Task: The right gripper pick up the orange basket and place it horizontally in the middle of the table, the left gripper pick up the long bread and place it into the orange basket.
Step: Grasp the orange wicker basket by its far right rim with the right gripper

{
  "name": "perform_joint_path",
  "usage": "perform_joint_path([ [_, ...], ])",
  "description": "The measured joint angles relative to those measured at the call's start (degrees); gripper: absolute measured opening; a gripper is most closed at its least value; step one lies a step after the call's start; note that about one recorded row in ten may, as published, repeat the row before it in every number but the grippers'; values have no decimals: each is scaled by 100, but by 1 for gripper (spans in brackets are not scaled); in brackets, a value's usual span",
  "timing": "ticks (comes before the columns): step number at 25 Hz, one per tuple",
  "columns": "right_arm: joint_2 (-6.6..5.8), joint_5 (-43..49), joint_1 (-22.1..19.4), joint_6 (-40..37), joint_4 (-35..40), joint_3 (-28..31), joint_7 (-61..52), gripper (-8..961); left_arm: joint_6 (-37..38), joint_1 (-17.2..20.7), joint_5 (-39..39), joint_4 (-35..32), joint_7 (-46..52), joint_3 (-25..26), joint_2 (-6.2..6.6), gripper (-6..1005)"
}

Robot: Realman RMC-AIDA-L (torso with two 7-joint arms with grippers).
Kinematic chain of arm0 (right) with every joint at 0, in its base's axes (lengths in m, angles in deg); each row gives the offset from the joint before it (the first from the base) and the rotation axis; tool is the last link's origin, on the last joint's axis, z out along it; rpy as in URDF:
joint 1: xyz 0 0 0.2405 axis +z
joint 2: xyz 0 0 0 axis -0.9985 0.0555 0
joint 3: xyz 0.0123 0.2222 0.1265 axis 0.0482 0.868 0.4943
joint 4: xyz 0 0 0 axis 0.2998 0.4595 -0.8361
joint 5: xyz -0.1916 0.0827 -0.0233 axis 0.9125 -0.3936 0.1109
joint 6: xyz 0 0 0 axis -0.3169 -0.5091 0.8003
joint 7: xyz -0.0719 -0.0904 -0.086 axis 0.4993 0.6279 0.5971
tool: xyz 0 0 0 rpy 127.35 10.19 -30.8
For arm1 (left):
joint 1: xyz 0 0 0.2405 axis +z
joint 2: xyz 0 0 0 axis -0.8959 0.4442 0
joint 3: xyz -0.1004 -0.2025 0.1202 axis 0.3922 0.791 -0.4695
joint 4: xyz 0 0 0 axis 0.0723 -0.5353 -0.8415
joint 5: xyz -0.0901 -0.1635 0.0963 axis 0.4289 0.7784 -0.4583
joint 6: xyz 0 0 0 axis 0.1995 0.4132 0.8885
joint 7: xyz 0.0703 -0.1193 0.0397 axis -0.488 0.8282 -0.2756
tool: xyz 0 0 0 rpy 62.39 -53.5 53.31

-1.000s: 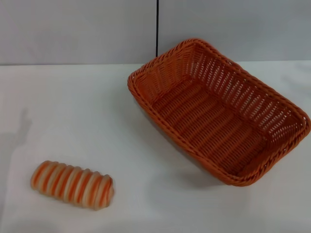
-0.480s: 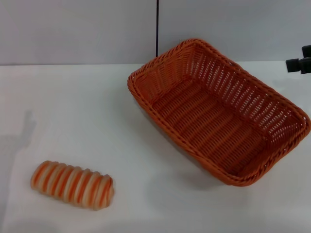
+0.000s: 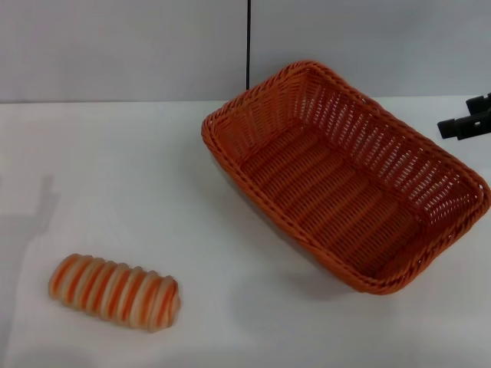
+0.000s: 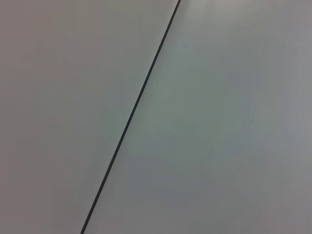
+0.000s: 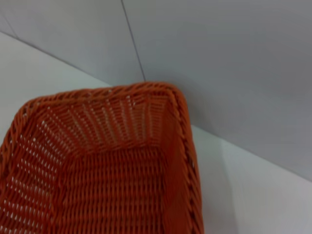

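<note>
The orange basket rests empty on the white table, right of centre and turned at a slant. The right wrist view looks into one end of the orange basket, near the wall. The long bread lies at the front left with its striped side up, well apart from the basket. My right gripper reaches in from the right edge, just beyond the basket's far right rim and not touching it. The left gripper is out of view; its wrist view holds only wall.
A grey wall with a dark vertical seam stands behind the table. The same grey wall and dark seam fill the left wrist view. Bare tabletop lies between bread and basket.
The right gripper, absent a second ago, has come in at the right edge and moved lower and leftward toward the basket. Basket and bread have not moved.
</note>
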Motion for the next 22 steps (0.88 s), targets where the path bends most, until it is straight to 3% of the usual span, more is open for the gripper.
perform_joint_path([
  [6,9,47,9,-156,-247,-60,105,798,-50,-6,0,0,64,-9,0,834],
  [13,123,57,14,-245,-366,-110,288,798,-80,-28,1,0,146,-9,0,833],
  [22,145,63,16,-559,-675,-265,419,795,-81,-32,0,0,149,-9,0,833],
])
